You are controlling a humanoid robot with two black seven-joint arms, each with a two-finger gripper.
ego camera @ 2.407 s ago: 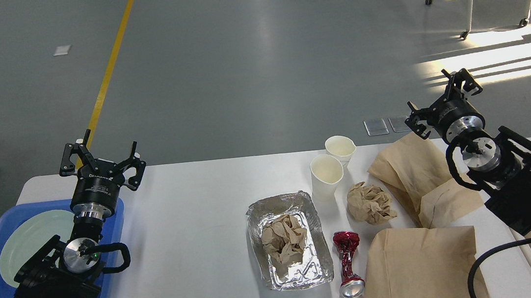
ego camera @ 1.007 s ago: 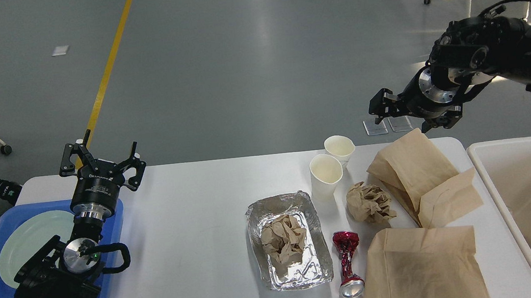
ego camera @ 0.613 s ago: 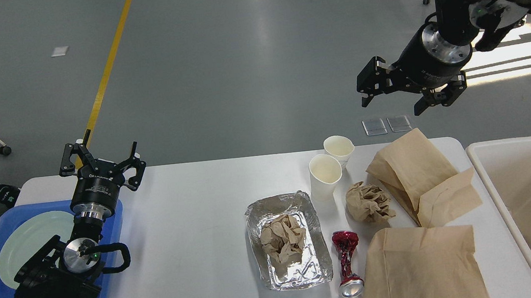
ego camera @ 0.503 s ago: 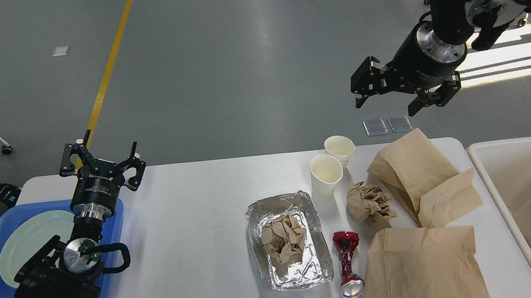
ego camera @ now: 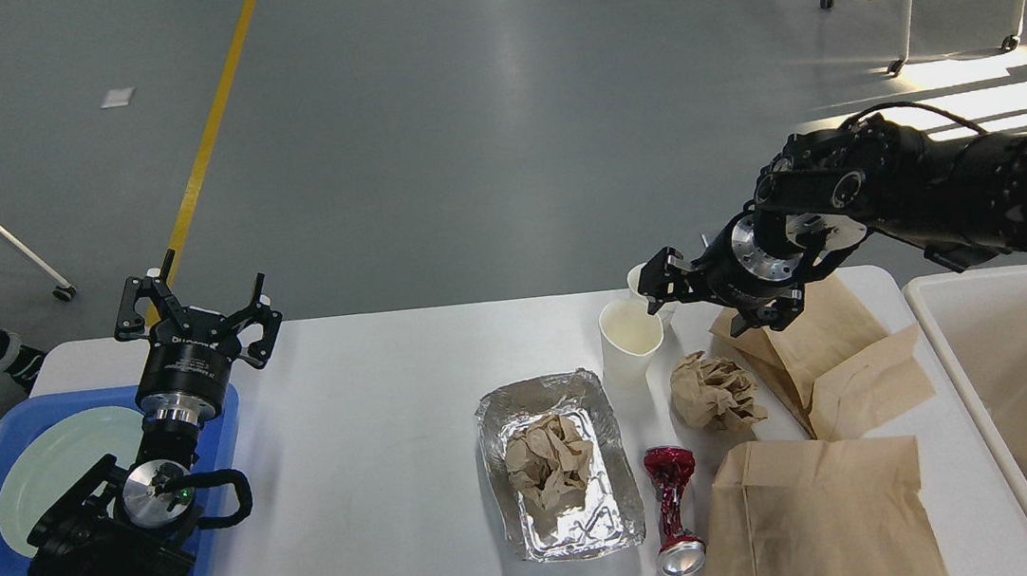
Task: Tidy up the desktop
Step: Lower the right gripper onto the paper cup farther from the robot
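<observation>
Your right pincer (ego camera: pixel 706 304), spread wide and empty beside the two paper cups (ego camera: pixel 631 340) at the far edge of the littered table (ego camera: pixel 378 455), could topple them if it swings in carelessly.

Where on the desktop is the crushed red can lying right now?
In the head view, the crushed red can lies right of centre on the desktop, near its front edge, between the foil tray and the flat brown paper bag.
</observation>
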